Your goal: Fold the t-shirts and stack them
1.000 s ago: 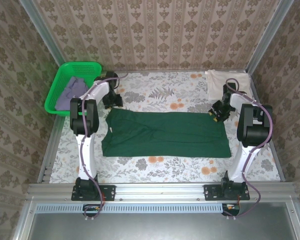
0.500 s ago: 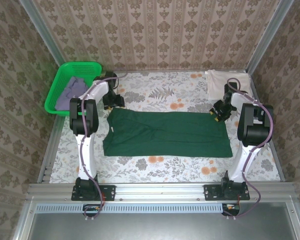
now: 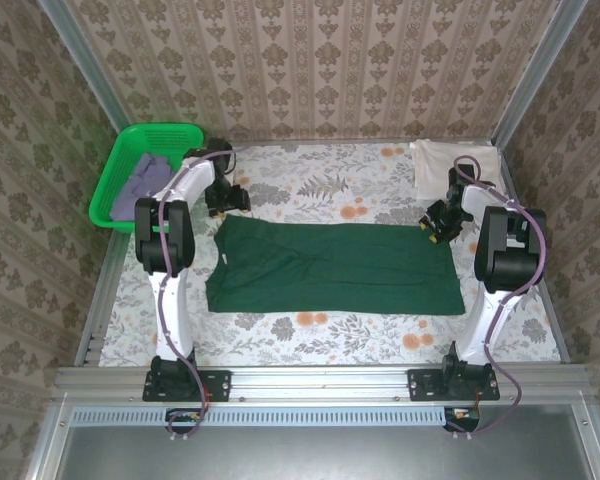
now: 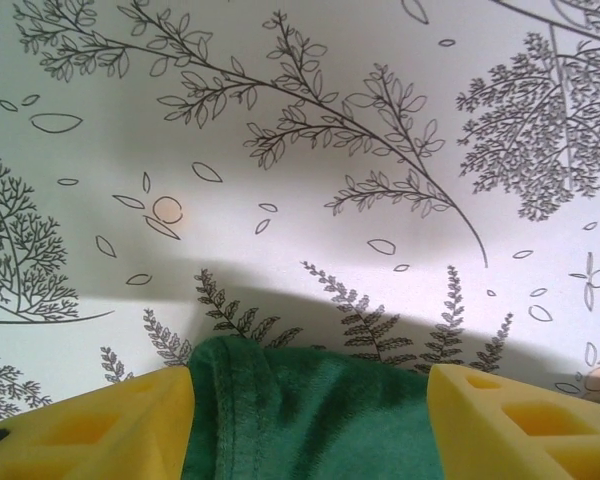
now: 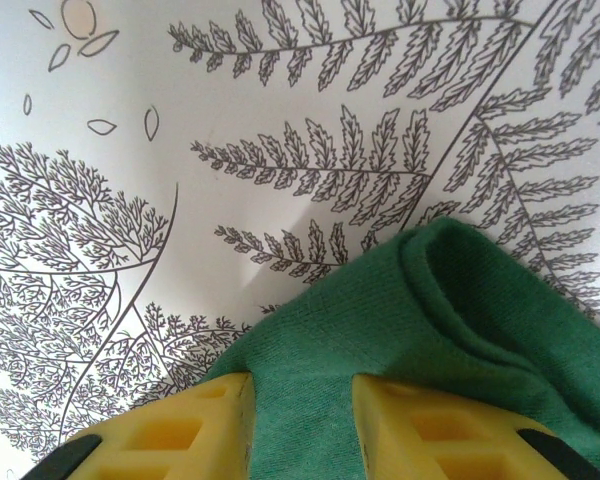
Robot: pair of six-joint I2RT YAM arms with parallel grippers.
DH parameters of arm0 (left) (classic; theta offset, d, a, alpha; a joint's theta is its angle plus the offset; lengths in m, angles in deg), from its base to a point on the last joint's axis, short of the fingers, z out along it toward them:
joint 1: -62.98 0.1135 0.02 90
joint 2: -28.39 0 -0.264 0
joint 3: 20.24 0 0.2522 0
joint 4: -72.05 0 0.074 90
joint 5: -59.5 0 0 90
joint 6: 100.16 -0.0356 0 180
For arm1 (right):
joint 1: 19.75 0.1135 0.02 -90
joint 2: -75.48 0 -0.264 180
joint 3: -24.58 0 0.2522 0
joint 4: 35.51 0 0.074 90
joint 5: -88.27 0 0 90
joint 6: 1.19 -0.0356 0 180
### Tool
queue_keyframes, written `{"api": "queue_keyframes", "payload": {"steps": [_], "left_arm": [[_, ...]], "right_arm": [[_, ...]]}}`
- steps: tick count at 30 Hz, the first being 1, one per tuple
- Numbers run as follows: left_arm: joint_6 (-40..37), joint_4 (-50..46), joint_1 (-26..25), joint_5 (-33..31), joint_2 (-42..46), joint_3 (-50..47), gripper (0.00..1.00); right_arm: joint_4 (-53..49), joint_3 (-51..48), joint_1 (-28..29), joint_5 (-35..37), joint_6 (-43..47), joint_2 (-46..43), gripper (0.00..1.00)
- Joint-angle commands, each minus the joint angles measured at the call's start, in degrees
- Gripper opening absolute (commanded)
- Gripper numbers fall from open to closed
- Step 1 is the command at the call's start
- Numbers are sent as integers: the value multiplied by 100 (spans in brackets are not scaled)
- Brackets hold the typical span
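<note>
Step in hand: folding the dark green t-shirt (image 3: 330,268), which lies flat as a long band across the middle of the table; both arms are at its far corners.
Left gripper (image 3: 227,200): yellow fingers (image 4: 90,425) spread wide, the shirt's hemmed corner lying loose between them, not gripped.
Right gripper (image 3: 433,226): fingers drawn close on the far right corner; from the wrist view they do not yet pinch the cloth, which bunches up just past them.
Next move: probably both grippers' fingers must press together on their corners, so both corners can be carried toward the near edge evenly.
Other shirts: cream-white t-shirt (image 3: 442,160) at the far right corner; greyish-lavender t-shirt (image 3: 145,180) in the green basket (image 3: 165,128).
</note>
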Motion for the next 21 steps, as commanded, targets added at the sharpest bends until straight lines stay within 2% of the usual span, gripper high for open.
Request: {"api": "queue_keyframes", "payload": {"steps": [1,11,13,15,18,20,21], "left_arm": [[25,-114,29,116,273,-141,64],[33,-74,61,206,219,-354,55],[34,-25,89,239,212,-392,46],[50,71,97,256,220,-420,28],[103,248,140,237,219,-340,9],[154,416,195,124,227,-271,1],[189,524,227,27,234,-252,0]], "right_arm": [[-99,-31,-74,140,78,278,35],[-89,-57,-77,131,70,259,35],[-75,-57,-76,118,53,255,35],[-96,-57,-77,131,60,256,34],[-132,-40,-76,180,78,257,31],[-134,-27,-85,232,65,248,30],[-142,-18,-100,241,53,246,30]]}}
